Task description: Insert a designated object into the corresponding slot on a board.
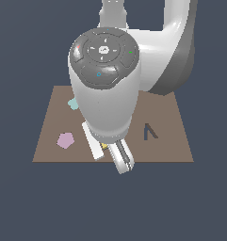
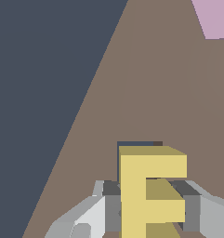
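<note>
The yellow E-shaped block (image 2: 150, 186) sits between my gripper's (image 2: 150, 211) grey fingers (image 2: 108, 204), which are shut on its sides. It stands just over the brown board (image 2: 155, 83). A thin dark strip of a recess (image 2: 136, 143) shows right behind the block; the rest of the slot is hidden. In the exterior view only a yellow sliver of the block (image 1: 104, 146) shows under the gripper (image 1: 110, 151), near the board's (image 1: 174, 143) front edge. The arm hides the board's middle.
A dark V-shaped recess (image 1: 150, 132) lies on the board toward the exterior view's right. A pink pentagon (image 1: 65, 140) (image 2: 215, 18) and a light-blue shape (image 1: 73, 103), half hidden by the arm, lie toward the left. Dark floor surrounds the board.
</note>
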Robot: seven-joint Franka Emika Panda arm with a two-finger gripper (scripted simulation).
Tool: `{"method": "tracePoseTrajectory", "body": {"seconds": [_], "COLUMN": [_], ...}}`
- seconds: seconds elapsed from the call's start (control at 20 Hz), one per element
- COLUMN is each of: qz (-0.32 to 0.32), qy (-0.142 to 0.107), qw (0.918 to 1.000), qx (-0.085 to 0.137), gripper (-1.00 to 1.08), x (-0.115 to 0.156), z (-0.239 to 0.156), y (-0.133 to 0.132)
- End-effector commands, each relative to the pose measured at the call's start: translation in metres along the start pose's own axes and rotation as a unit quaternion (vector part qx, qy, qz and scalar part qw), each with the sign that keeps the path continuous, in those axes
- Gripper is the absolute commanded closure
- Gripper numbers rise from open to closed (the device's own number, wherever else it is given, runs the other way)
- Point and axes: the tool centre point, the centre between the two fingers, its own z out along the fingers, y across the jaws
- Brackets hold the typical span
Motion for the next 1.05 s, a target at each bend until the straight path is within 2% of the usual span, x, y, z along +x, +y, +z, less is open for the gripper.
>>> {"method": "tracePoseTrajectory", "body": {"seconds": [0.0,0.5,0.55,1.0], "qz": [0.005,0.003,0.003,0.003], "qy": [0.000,0.000,0.000,0.000], "qw": [1.0000,1.0000,1.0000,1.0000], "qx": [0.000,0.000,0.000,0.000], "gripper": [1.08,1.08,-0.92,-0.92], "x": [0.001,0.000,0.000,0.000], "z": [0.000,0.010,0.010,0.010], "y": [0.000,0.000,0.000,0.000]}}
